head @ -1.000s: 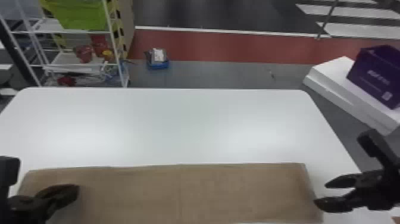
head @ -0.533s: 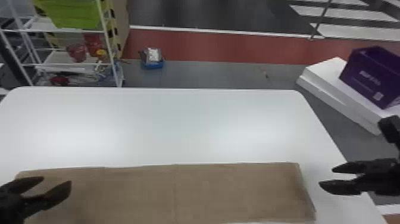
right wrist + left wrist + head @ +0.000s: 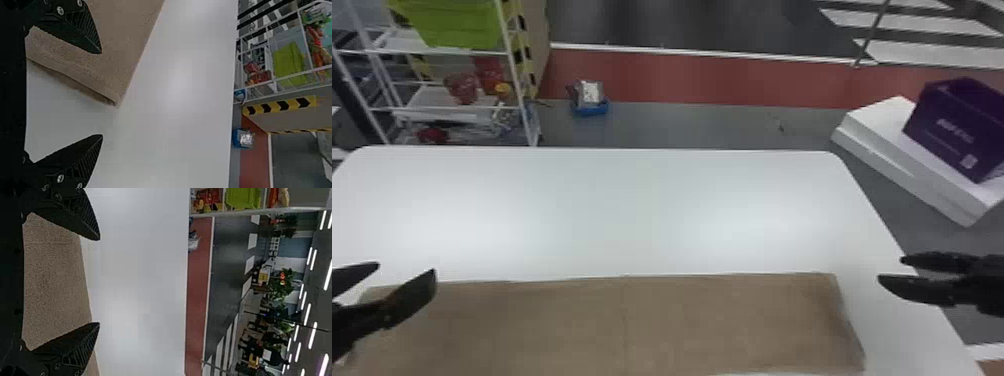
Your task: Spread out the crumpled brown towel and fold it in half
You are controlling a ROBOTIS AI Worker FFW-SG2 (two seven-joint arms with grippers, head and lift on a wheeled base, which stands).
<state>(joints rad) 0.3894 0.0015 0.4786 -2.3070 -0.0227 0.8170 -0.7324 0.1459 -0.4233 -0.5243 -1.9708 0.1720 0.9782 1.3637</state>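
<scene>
In the head view the brown towel (image 3: 642, 320) lies flat and smooth as a wide strip along the table's near side. My left gripper (image 3: 407, 272) is open over the towel's left end. Off the towel's right end, my right gripper (image 3: 892, 270) stands open near the table's right edge. The left wrist view has the left gripper (image 3: 99, 281) with its fingers wide apart and the towel (image 3: 55, 282) behind them. In the right wrist view, a towel corner (image 3: 111, 92) with layered edges lies on the table beyond the open right gripper (image 3: 102, 94).
The white table (image 3: 632, 210) extends beyond the towel's far edge. Past it on the floor are a wire rack (image 3: 517, 75) at the left, a small blue container (image 3: 589, 107), and a purple box (image 3: 957, 127) on white slabs (image 3: 907, 150) at the right.
Both grippers have risen higher above the table. The left gripper's fingers have spread apart. The towel looks unchanged.
</scene>
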